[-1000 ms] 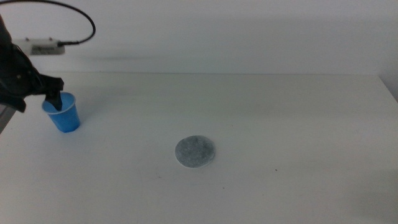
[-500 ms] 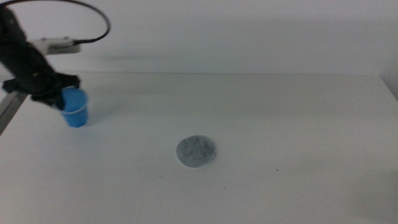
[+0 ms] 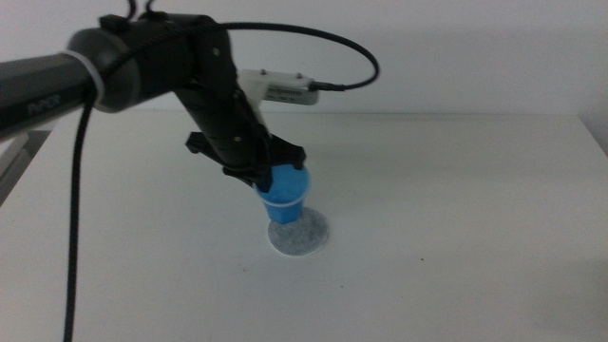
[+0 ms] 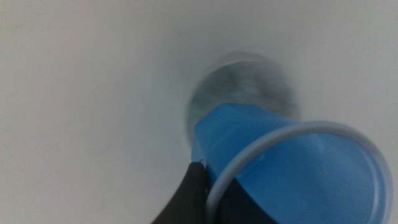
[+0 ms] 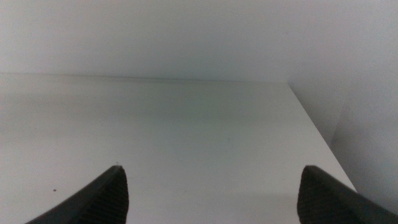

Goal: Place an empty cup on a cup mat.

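The right gripper (image 5: 211, 186) is waiting out of the middle view, its two dark jaws spread wide apart over bare white table (image 5: 186, 137), with nothing lying between them; ahead of those jaws the tabletop is running clear to its far edge at the pale wall (image 5: 186, 37), and to one side the table's corner and side edge are showing close by. In the middle view the left gripper (image 3: 269, 178) is reaching in over the centre of the table (image 3: 456, 199), its jaws pinching the rim of the blue plastic cup (image 3: 284, 197), one dark jaw sitting outside the wall and the other inside the mouth, as the left wrist view is showing. The cup (image 4: 292, 168) is hanging just below the jaws, tilted a little, its base over the far edge of the speckled grey cup mat (image 3: 298, 233); whether the base is touching the mat cannot be told. The cup is tapering toward its base, with a pale rolled rim and a lighter blue inside, and nothing is showing in it. In the left wrist view the mat (image 4: 249, 81) is lying beyond the cup. Open white surface is surrounding the mat on every side. A white box with a black cable (image 3: 366, 59) is mounted on the arm itself.
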### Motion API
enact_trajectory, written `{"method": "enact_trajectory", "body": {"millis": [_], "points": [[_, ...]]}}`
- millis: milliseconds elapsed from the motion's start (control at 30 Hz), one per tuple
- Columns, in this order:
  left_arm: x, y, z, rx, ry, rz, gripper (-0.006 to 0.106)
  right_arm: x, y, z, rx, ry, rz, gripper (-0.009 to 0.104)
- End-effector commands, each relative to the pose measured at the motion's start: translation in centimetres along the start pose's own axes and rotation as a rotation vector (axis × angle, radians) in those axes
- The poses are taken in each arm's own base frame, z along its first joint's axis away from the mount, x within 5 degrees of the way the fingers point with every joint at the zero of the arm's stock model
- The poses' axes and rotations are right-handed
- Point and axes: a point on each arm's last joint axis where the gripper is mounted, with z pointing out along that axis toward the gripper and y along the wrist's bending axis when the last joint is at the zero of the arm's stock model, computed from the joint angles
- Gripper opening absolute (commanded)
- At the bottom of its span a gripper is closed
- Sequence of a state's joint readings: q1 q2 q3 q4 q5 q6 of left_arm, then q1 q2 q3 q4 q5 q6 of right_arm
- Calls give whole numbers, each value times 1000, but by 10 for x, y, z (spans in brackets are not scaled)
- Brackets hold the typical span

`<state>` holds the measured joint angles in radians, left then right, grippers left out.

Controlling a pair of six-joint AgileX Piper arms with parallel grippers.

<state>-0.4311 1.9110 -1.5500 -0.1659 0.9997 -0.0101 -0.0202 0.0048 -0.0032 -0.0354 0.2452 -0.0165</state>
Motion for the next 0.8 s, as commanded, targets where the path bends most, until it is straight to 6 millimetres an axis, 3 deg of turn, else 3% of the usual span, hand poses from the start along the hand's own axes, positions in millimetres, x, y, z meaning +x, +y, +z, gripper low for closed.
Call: {"method": "enact_trajectory", "body": {"millis": [0,300,500,633,767], "points": [[0,-8,1,-17,-23,-7,-2,0,0,0,0,-8,-7,93],[-6,-9,32,12,-26,-83,-2,0,0,0,0,-8,-7,93],[-4,-10,41,32,9,-101,3,0,0,0,0,-8,-7,93],[-2,-10,41,27,32,-97,18,0,0,0,0,-8,-7,93],[1,-10,40,25,70,-97,47,0,0,0,0,-8,-7,93]]}}
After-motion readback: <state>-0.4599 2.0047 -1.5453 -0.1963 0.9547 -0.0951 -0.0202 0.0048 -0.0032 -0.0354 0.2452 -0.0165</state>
